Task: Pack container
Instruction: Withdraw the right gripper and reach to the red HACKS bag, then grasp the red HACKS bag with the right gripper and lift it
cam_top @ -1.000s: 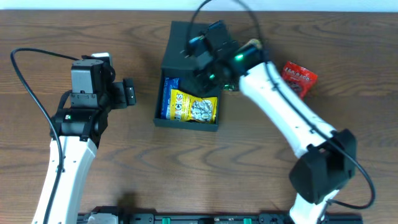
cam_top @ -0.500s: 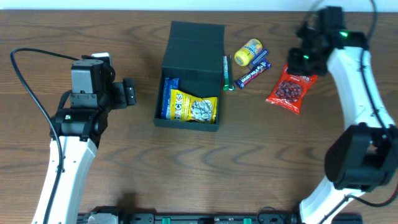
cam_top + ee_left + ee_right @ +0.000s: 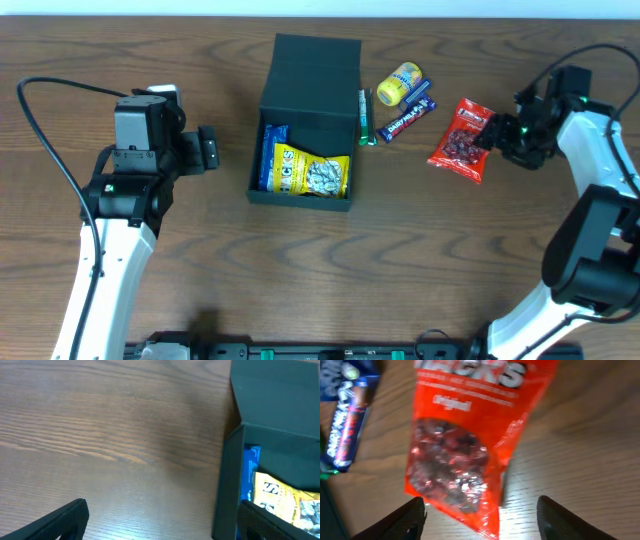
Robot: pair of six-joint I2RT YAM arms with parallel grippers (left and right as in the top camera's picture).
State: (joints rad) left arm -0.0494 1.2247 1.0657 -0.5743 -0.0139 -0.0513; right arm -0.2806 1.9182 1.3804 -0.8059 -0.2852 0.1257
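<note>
Right gripper (image 3: 481, 502) hung low over the red snack packet (image 3: 462, 140) with its fingers spread and nothing between them but the packet lying flat on the wood, so it was released, not grasping. The left gripper (image 3: 208, 150) also stood wide open and empty, parked to the left of the box and apart from it. On the wooden table (image 3: 200, 270) the container (image 3: 312, 80) sat at the middle, toward the far side, its flap lid thrown back and its mouth open. Inside it lay a yellow packet (image 3: 310, 172), with a blue packet (image 3: 275, 140) tucked by the left wall. The red snack packet, the biggest item left outside, lay well to the right of the container, just in front of the right gripper's fingertips. Between it and the container were a dark blue candy bar (image 3: 408, 117) and a small yellow pack (image 3: 400, 83), the two touching or nearly so, and a thin green item (image 3: 365, 118) lay against the container's right wall; what it was could not be told. The packing looked partly done, and the step in hand seemed to be picking up the red packet. That next move would call for lowering the fingers to straddle the slack foil, pinching it firmly enough not to slip, then carrying it left to the open box.
</note>
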